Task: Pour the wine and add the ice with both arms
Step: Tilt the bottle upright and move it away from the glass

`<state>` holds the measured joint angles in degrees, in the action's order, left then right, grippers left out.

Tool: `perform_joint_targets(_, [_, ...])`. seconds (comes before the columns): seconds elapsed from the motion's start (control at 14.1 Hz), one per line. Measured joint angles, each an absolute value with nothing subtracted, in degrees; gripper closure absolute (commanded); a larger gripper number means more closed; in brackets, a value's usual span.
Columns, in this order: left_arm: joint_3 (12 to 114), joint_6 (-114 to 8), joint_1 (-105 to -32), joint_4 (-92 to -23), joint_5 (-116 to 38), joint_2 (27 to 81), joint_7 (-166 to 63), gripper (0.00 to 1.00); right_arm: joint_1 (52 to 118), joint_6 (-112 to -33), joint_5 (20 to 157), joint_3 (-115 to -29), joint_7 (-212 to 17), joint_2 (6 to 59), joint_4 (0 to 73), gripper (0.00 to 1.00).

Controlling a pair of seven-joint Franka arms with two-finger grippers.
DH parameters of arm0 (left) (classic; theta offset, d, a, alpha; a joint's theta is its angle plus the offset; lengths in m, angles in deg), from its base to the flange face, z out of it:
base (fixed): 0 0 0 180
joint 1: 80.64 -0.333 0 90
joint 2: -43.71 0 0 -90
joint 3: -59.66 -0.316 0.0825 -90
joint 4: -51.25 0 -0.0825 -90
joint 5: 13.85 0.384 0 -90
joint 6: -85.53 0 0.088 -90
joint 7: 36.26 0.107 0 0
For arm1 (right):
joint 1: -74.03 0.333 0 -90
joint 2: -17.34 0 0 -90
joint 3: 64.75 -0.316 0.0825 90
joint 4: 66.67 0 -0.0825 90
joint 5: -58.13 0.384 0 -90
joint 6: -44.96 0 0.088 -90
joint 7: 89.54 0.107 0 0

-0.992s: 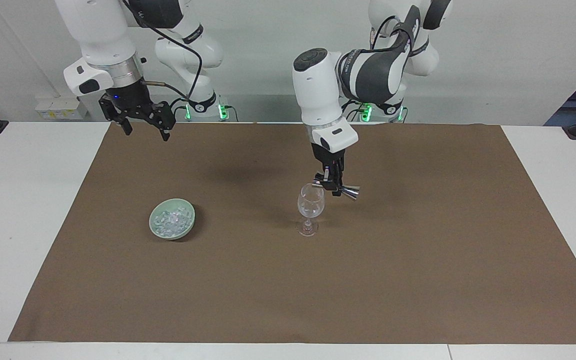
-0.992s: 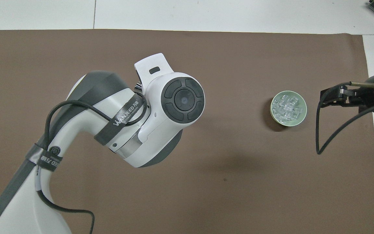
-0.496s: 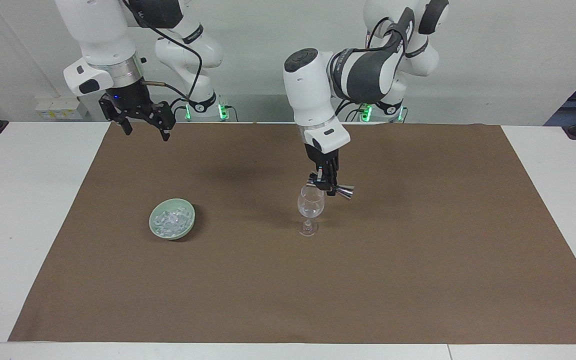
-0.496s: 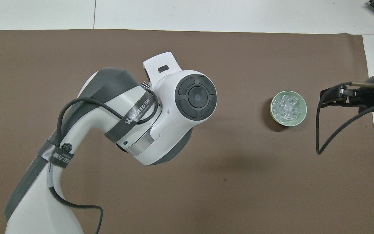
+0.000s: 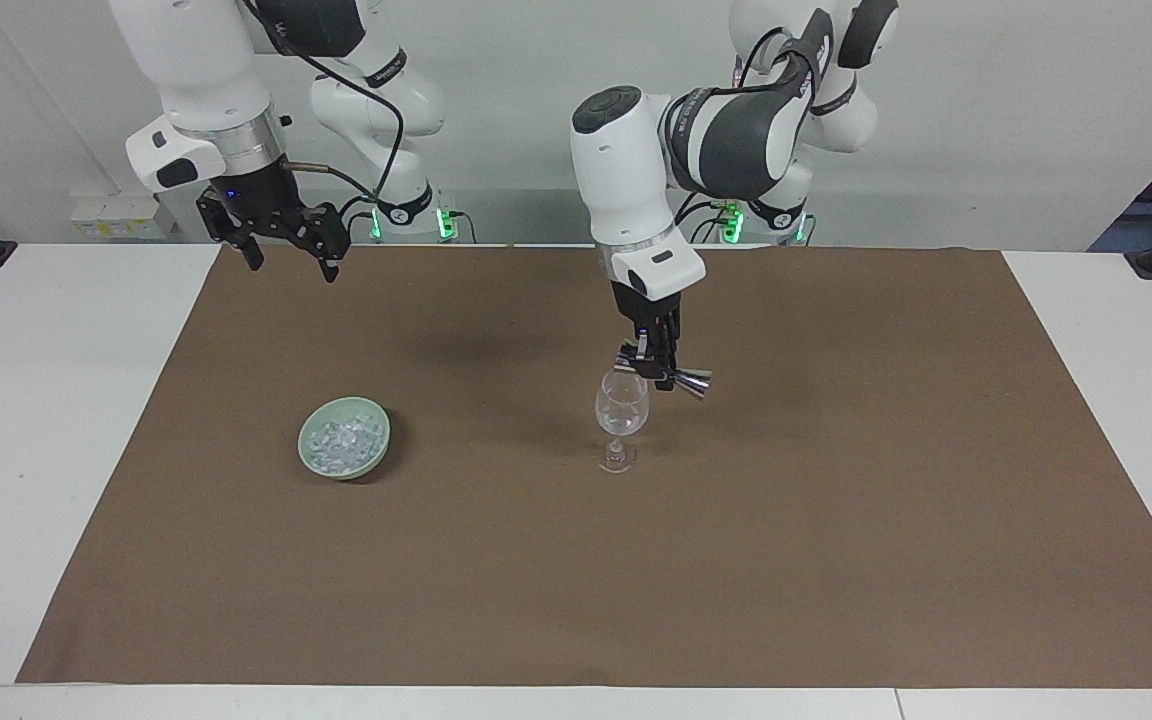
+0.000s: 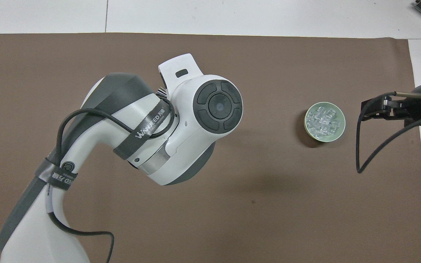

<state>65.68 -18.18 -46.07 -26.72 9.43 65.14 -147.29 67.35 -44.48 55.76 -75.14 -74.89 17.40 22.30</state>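
Where overhead hides it, wine glass [image 5: 621, 405], jigger [image 5: 681, 378]

The arms [image 5: 636, 170] are glossy white with dark grey joint covers, and a silver ring sits at each wrist. Black cables run along them, held by grey straps with white lettering. The left arm [image 6: 181, 120] has a round dark cap with segmented buttons.

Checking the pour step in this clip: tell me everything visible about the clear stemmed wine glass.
The clear stemmed wine glass stands upright on the brown table cover, with rounded bowl, thin stem and round foot. Whether it holds liquid cannot be told. A silver double-cone metal jigger, lying sideways in the shut left gripper, sits at its rim. The overhead view hides the glass under the left arm.
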Motion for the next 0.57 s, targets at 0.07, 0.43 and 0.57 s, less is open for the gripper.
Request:
perform_joint_targets(0.07, [65.39,-18.17,-46.12,-26.58,7.69,64.76,-146.47,1.0,67.12,-44.48,55.76,-75.14,-74.89,17.4,22.31,0.0])
perform_joint_targets(0.43, [64.56,-18.23,-50.06,-26.44,-3.42,62.46,-143.95,1.0,66.93,-45.23,55.93,-75.16,-74.89,17.4,22.48,0.0])
perform_joint_targets(0.57, [64.49,-18.4,-52.57,-26.46,-8.8,61.83,-142.82,1.0,66.93,-46.04,55.94,-75.16,-74.96,17.39,22.82,0.0])
